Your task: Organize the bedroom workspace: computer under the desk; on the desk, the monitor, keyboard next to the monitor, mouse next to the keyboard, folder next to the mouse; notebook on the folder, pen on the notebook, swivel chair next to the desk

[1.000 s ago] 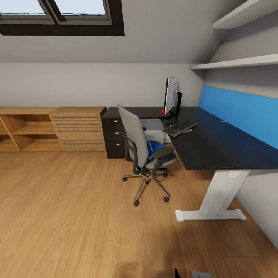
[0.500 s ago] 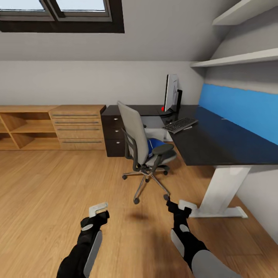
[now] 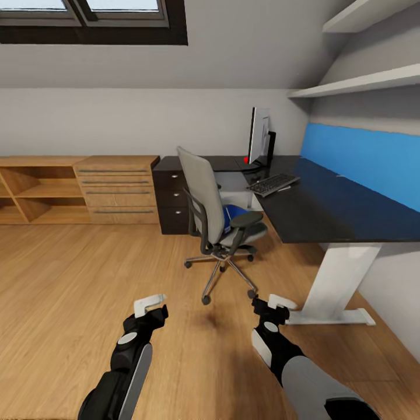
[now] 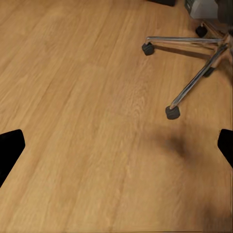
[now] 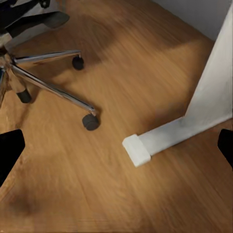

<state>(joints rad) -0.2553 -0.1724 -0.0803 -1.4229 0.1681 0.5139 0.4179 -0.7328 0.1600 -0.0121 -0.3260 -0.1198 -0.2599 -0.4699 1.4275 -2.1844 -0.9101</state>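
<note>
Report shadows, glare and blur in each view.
Head view: even light, sharp; the glossy desk mirrors the blue wall panel. Left wrist view: soft dark shadow blob on the floor beside a chair caster. Right wrist view: broad soft shadow under the swivel chair; no blur.

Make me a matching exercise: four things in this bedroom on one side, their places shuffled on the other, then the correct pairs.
Things:
1. folder
2. keyboard
3. monitor
4. wooden cabinet

Places:
A. standing at the back of the desk, beyond the keyboard
B. against the wall, beside the desk's black drawers
C. lying on the seat of the swivel chair
D. flat on the black desktop, in front of the monitor

Pairs: 1-C, 2-D, 3-A, 4-B
</note>
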